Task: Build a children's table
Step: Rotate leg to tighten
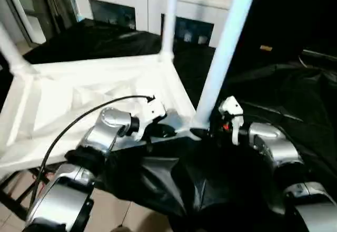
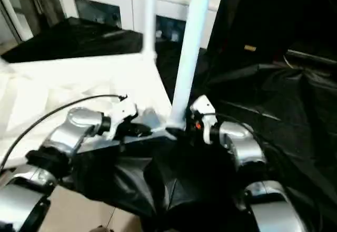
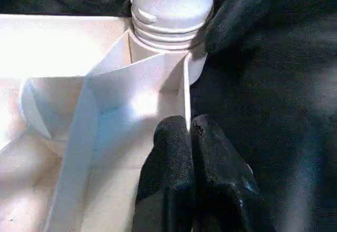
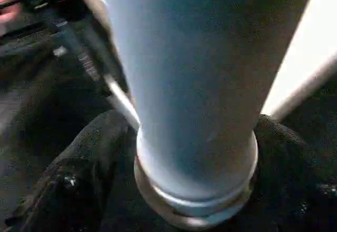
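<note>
So the tabletop (image 1: pixel 95 92) is lying upside down, ribbed underside facing up, on a surface draped in black cloth (image 1: pixel 174 184), with the near corner hanging toward the robot. Legs are standing up out of the sockets; the near leg (image 1: pixel 224 48) rises from the corner socket (image 3: pixel 168 29) right in front. The left tool (image 3: pixel 190 132) has its fingers pressed together, tips resting at the thin edge wall of the tabletop just beside that socket, pinching the rim as far as I can tell. The right tool (image 4: pixel 192 190) has its fingers spread, one either side of the leg's base, and I can't tell if they touch it. Handling-wise I'd guess hollow plastic: light, stiff, but smooth and slippery, and a long leg will lever hard if grabbed high. Best grip looks low on the leg by the collar, steadying the top by rim or ribs.
</note>
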